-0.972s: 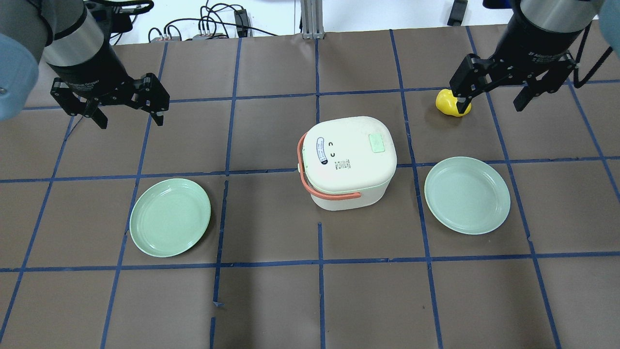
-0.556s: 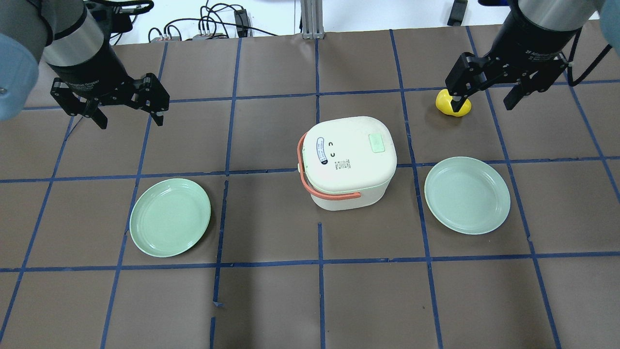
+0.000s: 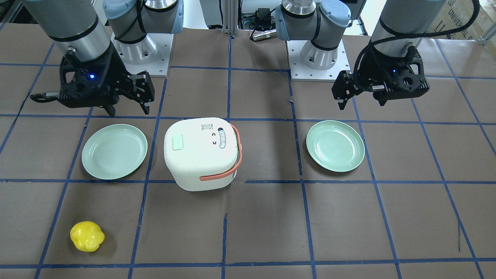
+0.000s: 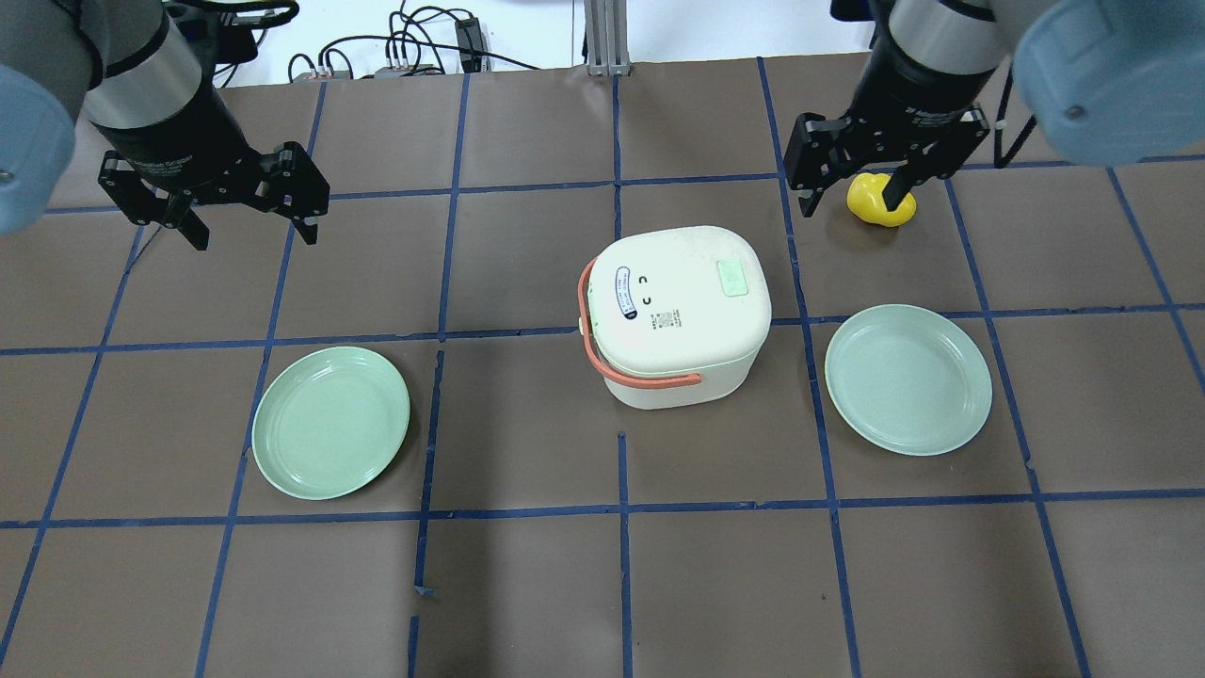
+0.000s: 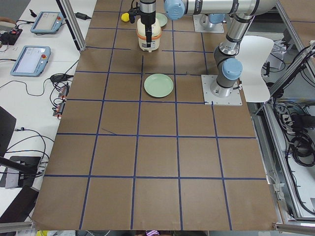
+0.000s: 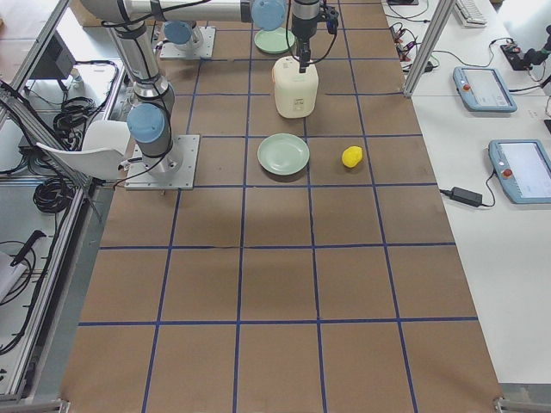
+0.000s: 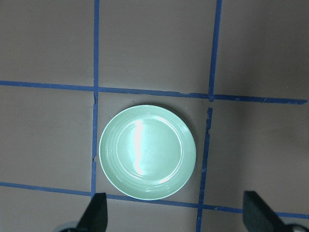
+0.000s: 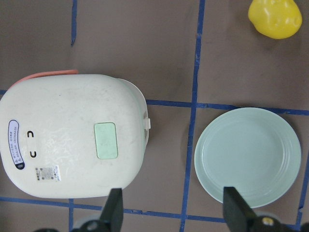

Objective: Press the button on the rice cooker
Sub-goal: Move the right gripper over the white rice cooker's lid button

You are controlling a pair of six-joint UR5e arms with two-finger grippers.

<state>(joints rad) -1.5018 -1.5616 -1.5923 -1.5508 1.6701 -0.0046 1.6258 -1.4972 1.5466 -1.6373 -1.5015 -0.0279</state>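
The rice cooker (image 4: pixel 673 315) stands mid-table with its lid shut and its pale green button (image 4: pixel 731 278) on the right part of the lid. My right gripper (image 3: pixel 129 109) hangs high near the cooker's right side, fingers spread and empty. My left gripper (image 4: pixel 255 235) hangs well off to the cooker's left, also spread and empty. A green plate (image 4: pixel 907 379) lies just right of the cooker.

White rice cooker (image 4: pixel 673 315) (orange handle (image 4: pixel 650 380)), blue-gridded brown table (image 4: pixel 527 584)
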